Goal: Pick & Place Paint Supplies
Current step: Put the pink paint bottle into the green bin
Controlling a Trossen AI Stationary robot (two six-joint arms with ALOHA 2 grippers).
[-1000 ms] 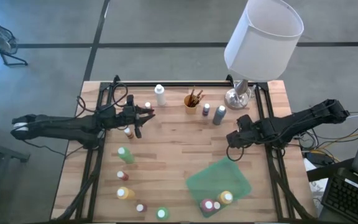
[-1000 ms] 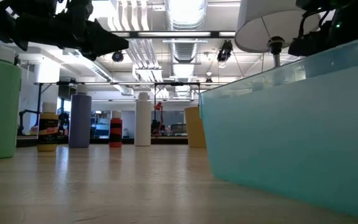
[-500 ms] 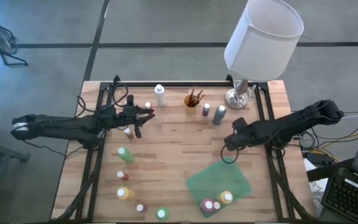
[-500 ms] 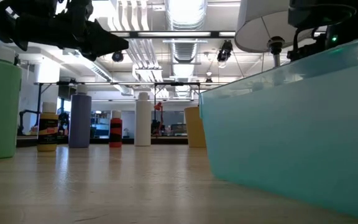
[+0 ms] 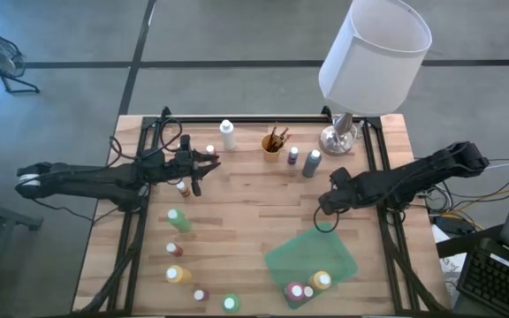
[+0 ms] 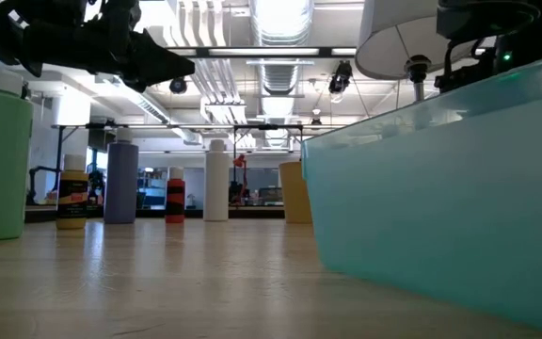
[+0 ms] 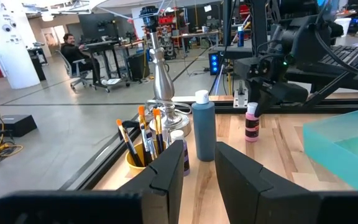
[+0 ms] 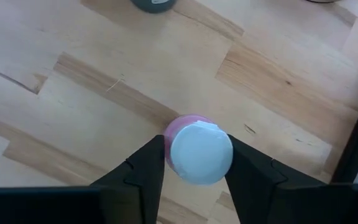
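Note:
A small pink paint bottle (image 8: pixel 188 124) with a white cap (image 8: pixel 201 152) stands upright on the wooden table, right of centre. My right gripper (image 8: pixel 196 163) is shut on it from above. The same bottle (image 7: pixel 251 124) shows under that gripper in the left wrist view; in the high view my right gripper (image 5: pixel 325 205) hides it. My left gripper (image 7: pixel 199 168) hovers level above the table's left half (image 5: pixel 208 162), open by a narrow gap with nothing in it. Brushes stand in a yellow cup (image 5: pixel 273 143). My right gripper pinches the bottle at its white cap (image 8: pixel 178 163), one finger on each side. The fingers come steeply from above, pointing down. The bottle stands upright with its base on the table.
A teal bin (image 5: pixel 300 249) with three bottles sits at the near right. Loose bottles stand on the left half (image 5: pixel 178 220) and near edge (image 5: pixel 230 303). A white bottle (image 5: pixel 228 134), two dark bottles (image 5: pixel 312 163) and the lamp base (image 5: pixel 338 137) line the far side.
My right gripper has sunk a little, then held still. Nothing on the table has moved.

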